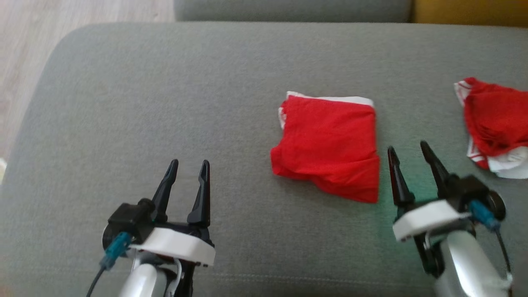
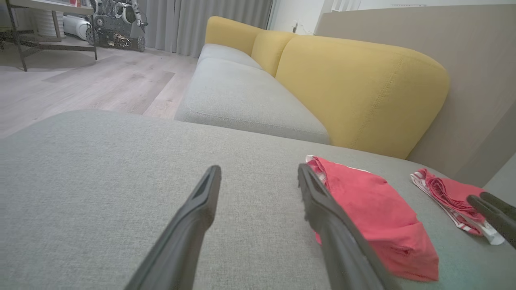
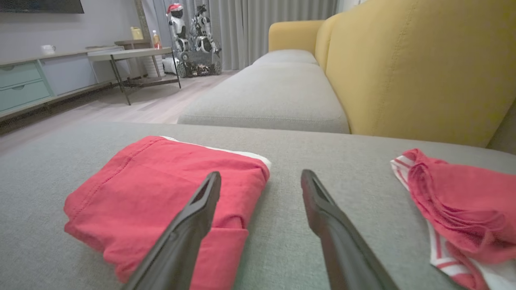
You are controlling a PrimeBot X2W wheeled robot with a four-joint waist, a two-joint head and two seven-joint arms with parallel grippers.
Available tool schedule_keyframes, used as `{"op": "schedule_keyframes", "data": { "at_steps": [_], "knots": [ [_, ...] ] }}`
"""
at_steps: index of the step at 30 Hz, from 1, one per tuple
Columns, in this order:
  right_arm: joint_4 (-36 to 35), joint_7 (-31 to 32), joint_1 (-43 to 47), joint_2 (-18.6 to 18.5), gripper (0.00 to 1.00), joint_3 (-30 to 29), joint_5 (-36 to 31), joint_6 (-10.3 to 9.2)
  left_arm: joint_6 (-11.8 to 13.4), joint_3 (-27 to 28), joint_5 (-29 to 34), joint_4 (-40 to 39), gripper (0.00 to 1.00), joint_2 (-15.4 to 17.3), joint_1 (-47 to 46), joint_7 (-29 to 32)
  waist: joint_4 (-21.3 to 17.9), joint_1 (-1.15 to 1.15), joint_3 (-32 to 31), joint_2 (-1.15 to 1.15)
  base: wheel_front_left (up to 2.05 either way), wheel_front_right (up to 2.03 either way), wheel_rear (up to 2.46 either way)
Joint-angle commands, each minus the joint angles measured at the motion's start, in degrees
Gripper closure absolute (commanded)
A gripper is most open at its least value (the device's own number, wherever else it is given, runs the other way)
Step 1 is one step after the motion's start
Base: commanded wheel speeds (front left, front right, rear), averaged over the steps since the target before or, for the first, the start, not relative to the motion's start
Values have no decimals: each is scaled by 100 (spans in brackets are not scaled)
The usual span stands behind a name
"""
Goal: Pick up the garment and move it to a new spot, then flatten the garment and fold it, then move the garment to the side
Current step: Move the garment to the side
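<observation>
A red garment (image 1: 328, 146) with a white edge lies folded into a rough square on the grey cushion (image 1: 165, 103), right of centre; it also lies flat in the wrist views (image 2: 375, 217) (image 3: 161, 193). My left gripper (image 1: 189, 167) hovers open to the garment's lower left, apart from it, nothing between its fingers (image 2: 197, 209). Open too, my right gripper (image 1: 408, 150) stands just off the garment's right edge, its fingers (image 3: 322, 209) empty.
A second red and white cloth (image 1: 493, 126) lies crumpled at the cushion's right edge (image 3: 455, 205) (image 2: 451, 197). A yellow backrest (image 2: 354, 88) rises behind. Wooden floor (image 1: 24, 49) lies beyond the cushion's left edge. A table and a parked robot (image 3: 193, 44) stand far off.
</observation>
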Motion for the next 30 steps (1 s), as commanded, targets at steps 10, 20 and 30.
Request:
{"op": "schedule_keyframes", "data": {
  "at_steps": [10,20,30],
  "knots": [
    [1174,183,-970,37,0,-66,462,-4,5,-67,-49,-122,0,10,-497,-35,556,0,457,0,0,0,0],
    [2139,402,-1469,113,93,132,1232,-4,55,-109,-51,-102,0,10,-554,-35,689,0,516,0,0,0,0],
    [2248,-61,-1743,-405,100,893,95,-4,35,-92,-21,-107,0,10,-533,-35,404,0,371,0,0,0,0]
  ]
}}
